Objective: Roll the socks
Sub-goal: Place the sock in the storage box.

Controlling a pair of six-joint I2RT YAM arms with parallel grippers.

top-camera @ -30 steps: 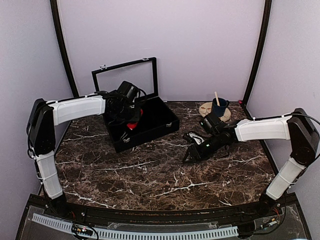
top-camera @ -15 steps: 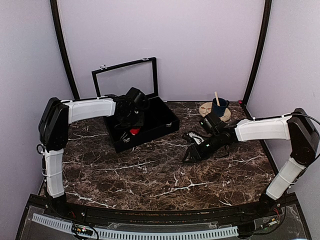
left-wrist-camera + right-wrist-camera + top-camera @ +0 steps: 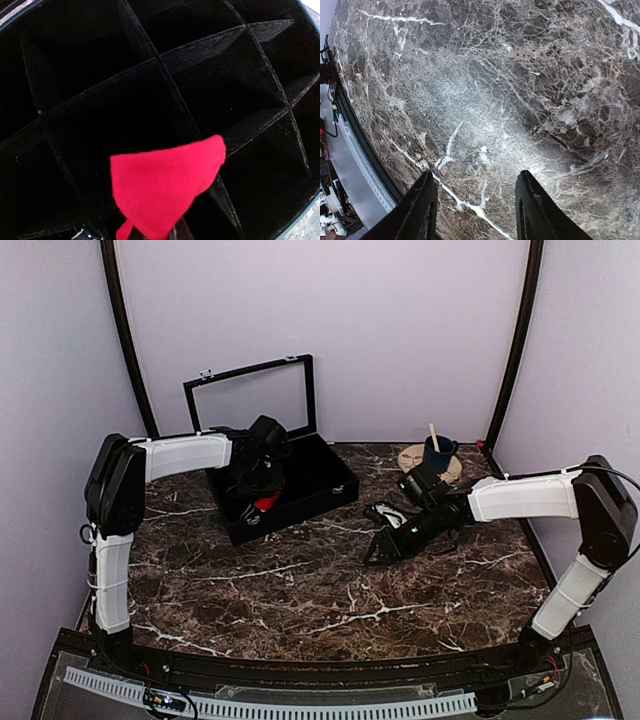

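A red sock hangs over the black dividers of the open black case. In the top view the sock shows as a small red patch under my left gripper, which is down inside the case and shut on the sock. Only plain red fabric shows; no white band is visible. The left fingers are hidden behind the sock in the left wrist view. My right gripper hovers low over the bare marble mid-table, its fingers partly open with nothing between them.
The case lid stands upright at the back left. A dark blue cup with a wooden stick sits on a round coaster at the back right. The marble tabletop spreads in front of the arms.
My left gripper has moved down inside the case, carrying the red sock with it. The right gripper has stayed still.
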